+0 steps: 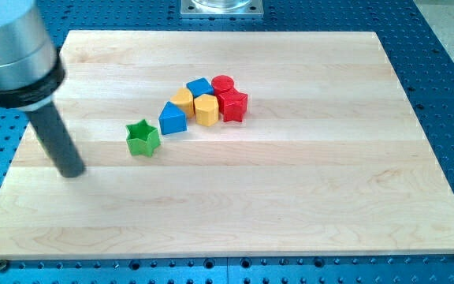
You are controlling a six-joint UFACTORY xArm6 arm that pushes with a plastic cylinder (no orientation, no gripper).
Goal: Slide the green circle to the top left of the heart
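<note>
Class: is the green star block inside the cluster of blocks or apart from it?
Apart: the green star sits alone, bare board separating it from the blue block.

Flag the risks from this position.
1. No green circle shows. The only green block is the green star, to the view's right of my tip, so the wrong block may get pushed.
2. The cluster of blue, yellow and red blocks sits tightly packed; a push there would likely scatter it.
</note>
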